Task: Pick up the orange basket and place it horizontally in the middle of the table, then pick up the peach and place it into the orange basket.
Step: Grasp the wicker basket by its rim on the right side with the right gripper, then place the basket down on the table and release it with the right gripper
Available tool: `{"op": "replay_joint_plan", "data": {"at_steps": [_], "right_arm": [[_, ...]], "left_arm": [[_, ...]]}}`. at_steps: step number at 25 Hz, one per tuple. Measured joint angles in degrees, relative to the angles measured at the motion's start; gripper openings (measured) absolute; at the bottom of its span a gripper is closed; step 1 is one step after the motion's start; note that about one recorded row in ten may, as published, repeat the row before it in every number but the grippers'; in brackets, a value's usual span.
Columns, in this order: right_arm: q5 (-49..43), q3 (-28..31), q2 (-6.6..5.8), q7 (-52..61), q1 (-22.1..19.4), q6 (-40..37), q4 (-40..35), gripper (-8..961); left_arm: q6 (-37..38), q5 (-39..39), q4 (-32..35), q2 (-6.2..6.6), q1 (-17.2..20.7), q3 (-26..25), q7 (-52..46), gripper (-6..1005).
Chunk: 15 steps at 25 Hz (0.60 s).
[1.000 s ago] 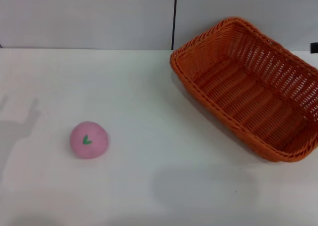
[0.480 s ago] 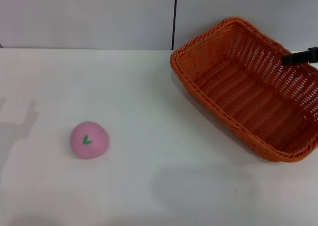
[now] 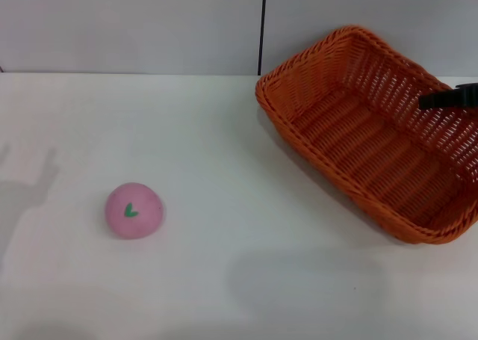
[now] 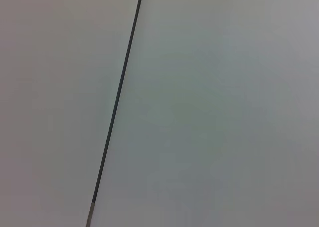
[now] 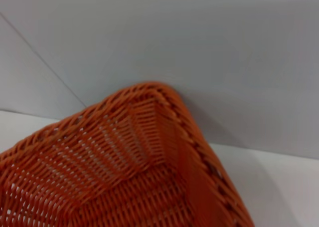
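orange woven basket (image 3: 373,142), pink peach (image 3: 133,211) with green leaf mark, white table (image 3: 224,168)

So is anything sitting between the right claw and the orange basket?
Nothing visible. The right claw enters from the right edge over the orange basket's far long rim. The peach lies far off to the left on the table.

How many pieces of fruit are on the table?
1: the peach, on the table at the robot's left, apart from the orange basket, whose visible inside holds nothing.
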Motion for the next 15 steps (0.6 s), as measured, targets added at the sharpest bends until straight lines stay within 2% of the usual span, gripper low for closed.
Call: {"op": "replay_joint_plan", "data": {"at_steps": [6, 8, 13, 15], "right_arm": [[0.07, 0.01, 0.09, -0.81, 0.21, 0.5, 0.64, 531], [0.09, 0.01, 0.48, -1.08, 0.03, 0.19, -0.15, 303], [0.12, 0.01, 1.35, -2.64, -0.16, -1.18, -1.95, 182], [0.13, 0.01, 1.57, -3.11, -0.15, -1.9, -2.62, 180]], "left_arm": [[0.12, 0.11, -0.08, 0.05, 0.0, 0.0, 0.0, 799], [0.13, 0.12, -0.1, 0.05, 0.11, -0.01, 0.0, 799], [-0.07, 0.01, -0.04, 0.05, 0.45, -0.01, 0.0, 799], [-0.16, 0.03, 0.05, 0.05, 0.51, -0.01, 0.0, 798]]}}
